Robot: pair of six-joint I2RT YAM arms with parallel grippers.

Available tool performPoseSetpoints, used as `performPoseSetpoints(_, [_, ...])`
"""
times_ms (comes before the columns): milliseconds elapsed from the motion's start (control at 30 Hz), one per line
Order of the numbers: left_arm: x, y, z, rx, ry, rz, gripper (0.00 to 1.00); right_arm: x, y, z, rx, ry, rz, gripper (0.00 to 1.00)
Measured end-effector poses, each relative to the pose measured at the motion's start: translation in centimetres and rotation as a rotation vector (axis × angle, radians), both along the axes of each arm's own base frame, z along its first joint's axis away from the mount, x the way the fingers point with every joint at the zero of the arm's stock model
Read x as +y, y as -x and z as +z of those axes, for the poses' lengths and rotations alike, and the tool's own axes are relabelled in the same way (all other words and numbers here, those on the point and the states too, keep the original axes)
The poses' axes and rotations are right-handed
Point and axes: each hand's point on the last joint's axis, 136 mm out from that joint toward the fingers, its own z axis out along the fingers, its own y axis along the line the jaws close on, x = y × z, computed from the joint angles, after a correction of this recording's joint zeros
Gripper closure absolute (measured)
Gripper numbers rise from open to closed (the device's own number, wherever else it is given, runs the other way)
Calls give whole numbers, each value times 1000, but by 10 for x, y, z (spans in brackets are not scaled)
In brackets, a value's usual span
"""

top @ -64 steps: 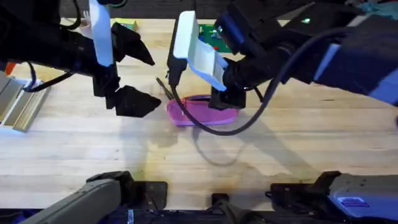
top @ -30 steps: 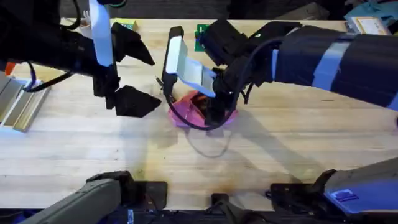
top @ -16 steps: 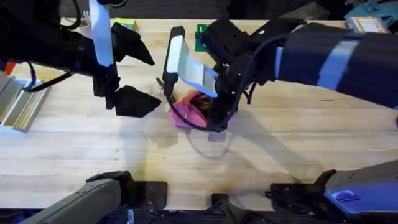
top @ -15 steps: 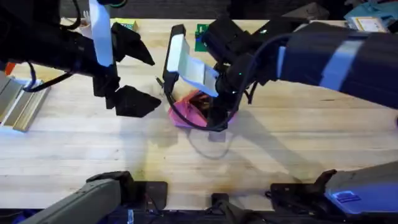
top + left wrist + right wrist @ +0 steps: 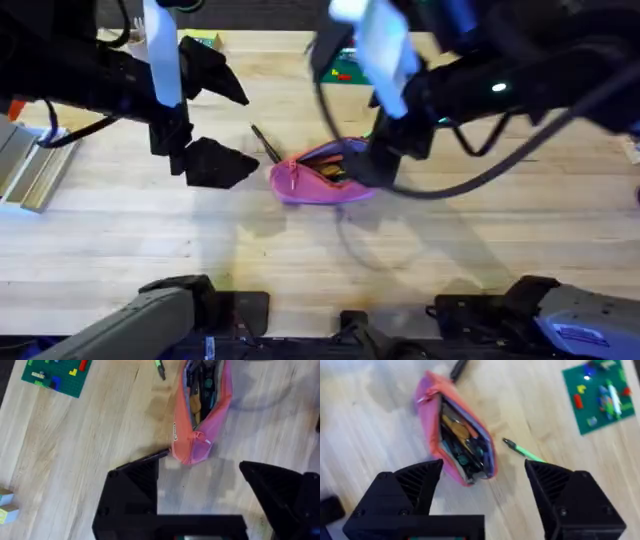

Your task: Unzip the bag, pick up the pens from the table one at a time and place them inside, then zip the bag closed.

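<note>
- I see one bag (image 5: 322,178), pink, lying near the middle of the table (image 5: 300,250) with its zipper open; in the overhead view the right arm covers its far end.
- My right wrist view looks into the open mouth of the bag (image 5: 457,442): dark lining and several objects inside, which I cannot identify.
- My left wrist view shows the same bag (image 5: 202,415) cut off at the frame edge, contents again indistinct.
- I count two pens on the table. The green pen (image 5: 524,451) lies just beside the bag, apart from it; only its tip (image 5: 159,369) enters the left wrist view, and in the overhead it is hard to make out under the right arm.
- The black pen (image 5: 266,143) lies at the bag's other end; the right wrist view catches only its end (image 5: 459,367), and the left finger hides most of it in the left wrist view.
- Right gripper (image 5: 482,492): above the bag, jaws apart, holding nothing.
- Left gripper (image 5: 215,490): jaws wide apart, empty, just beside the bag's closed end.
- One green brick board (image 5: 54,376) lies well apart from the bag.
</note>
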Motion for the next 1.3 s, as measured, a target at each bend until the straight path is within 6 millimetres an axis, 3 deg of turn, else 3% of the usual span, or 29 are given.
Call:
performPoseSetpoints(167, [0,0,0,0,0,0,7,-22,-9,20,-13,-66,-130,3])
performPoseSetpoints(433, [0,0,0,0,0,0,7,-43,-24,34,-22,-131,-322,4])
performPoseSetpoints(867, [0,0,0,0,0,0,8,-56,-37,38,-52,-136,-437,4])
performPoseSetpoints(1067, [0,0,0,0,0,0,7,-72,-46,39,-47,-166,-641,4])
performPoseSetpoints(1300, [0,0,0,0,0,0,7,-81,-40,31,30,-202,-799,3])
